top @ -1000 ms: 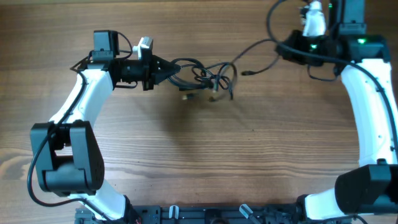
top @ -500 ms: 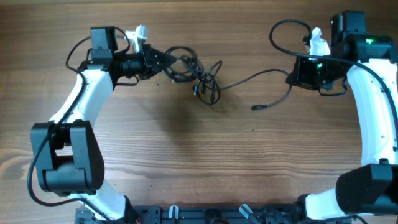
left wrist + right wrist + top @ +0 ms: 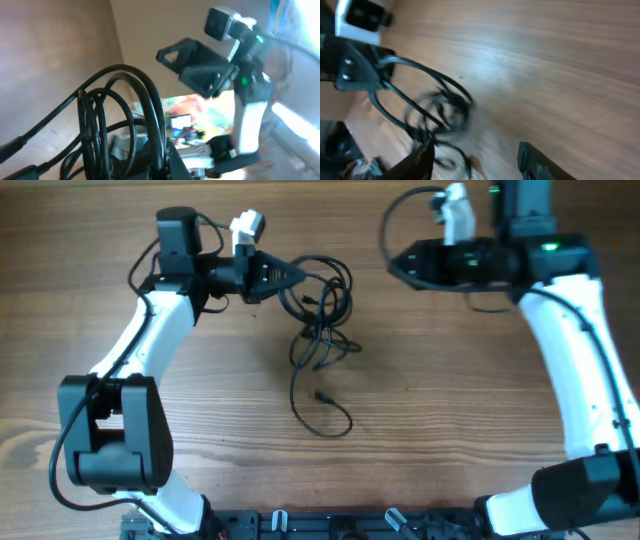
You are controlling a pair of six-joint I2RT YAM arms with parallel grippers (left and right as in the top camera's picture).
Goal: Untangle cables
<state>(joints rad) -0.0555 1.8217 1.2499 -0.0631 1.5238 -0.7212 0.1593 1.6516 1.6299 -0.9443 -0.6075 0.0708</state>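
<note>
Far side of the desk (image 3: 450, 400), left of centre: the left pincer (image 3: 283, 275) is closed on the cables (image 3: 318, 320), gripping the top of the bunch where several loops gather. In the left wrist view the black cords arc up and converge at the pincer's base, which suggests a firm pinch rather than a loose hook. The grip appears to anchor one end so the knot has something to be pulled against.

From that hold the cables spill toward the near side. There is a tight cluster of loops just right of the pincer, then one strand trailing down the middle of the desk, its plug end (image 3: 320, 394) lying free above a final open curl. That strand looks already clear of the knot, while the cluster near the pincer remains snarled.

The right pincer (image 3: 398, 264) hangs at the far side, right of the bunch and apart from it, pointing left toward it. The right wrist view shows its fingers (image 3: 422, 159) spread wide with part of the black cords visible between them but beyond the fingertips, so it holds nothing. Its aim and open stance suggest it is lined up to take a loop opposite the anchored end. The likely hazard is grabbing several cords at once, which would tighten the knot instead of easing it.
</note>
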